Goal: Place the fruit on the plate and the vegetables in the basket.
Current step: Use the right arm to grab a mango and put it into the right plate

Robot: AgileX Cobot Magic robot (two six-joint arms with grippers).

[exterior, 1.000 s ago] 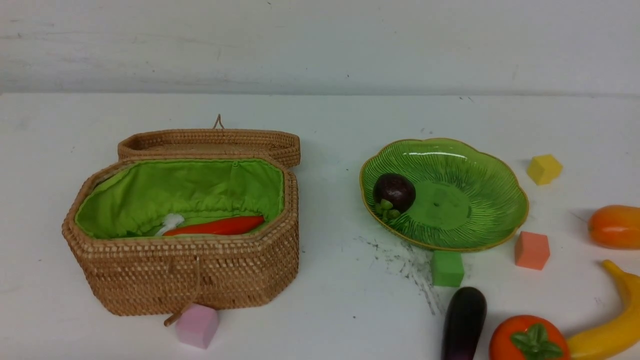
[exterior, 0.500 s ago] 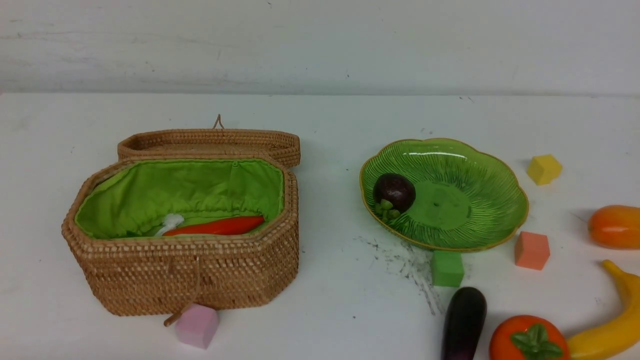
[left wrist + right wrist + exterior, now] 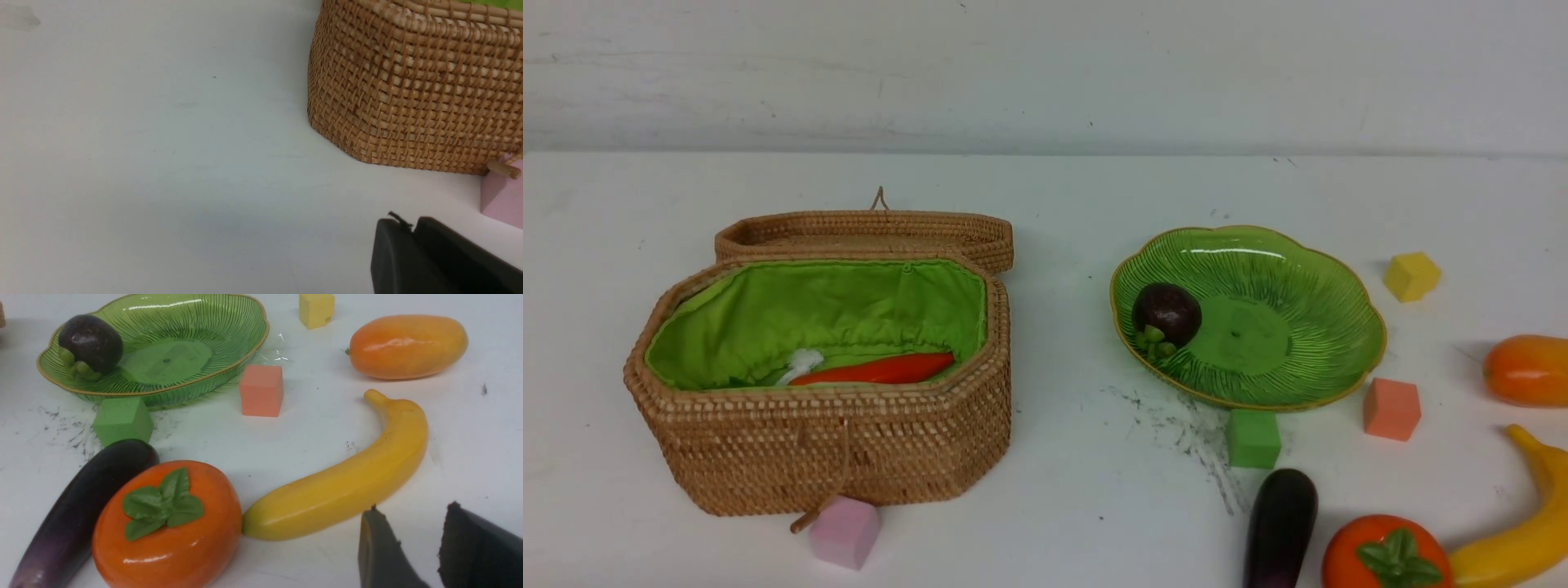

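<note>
The open wicker basket [image 3: 825, 457] stands at the left and holds a red chili [image 3: 878, 370]. The green plate [image 3: 1307, 318] at the right holds the mangosteen [image 3: 1166, 314]. The eggplant [image 3: 1281, 527], the tomato-like piece [image 3: 1384, 554], the banana [image 3: 1515, 535] and the mango [image 3: 1529, 370] lie on the table at the right. Neither gripper shows in the front view. My left gripper [image 3: 408, 224] is shut and empty beside the basket's corner [image 3: 408, 94]. My right gripper [image 3: 412, 516] is open and empty, just beside the banana [image 3: 347, 482].
Foam cubes lie about: pink [image 3: 844, 531] at the basket's front, green [image 3: 1253, 438] and salmon [image 3: 1391, 408] by the plate's near rim, yellow [image 3: 1411, 276] to its right. The basket lid [image 3: 866, 233] lies open behind the basket. Dark scuffs mark the table near the green cube.
</note>
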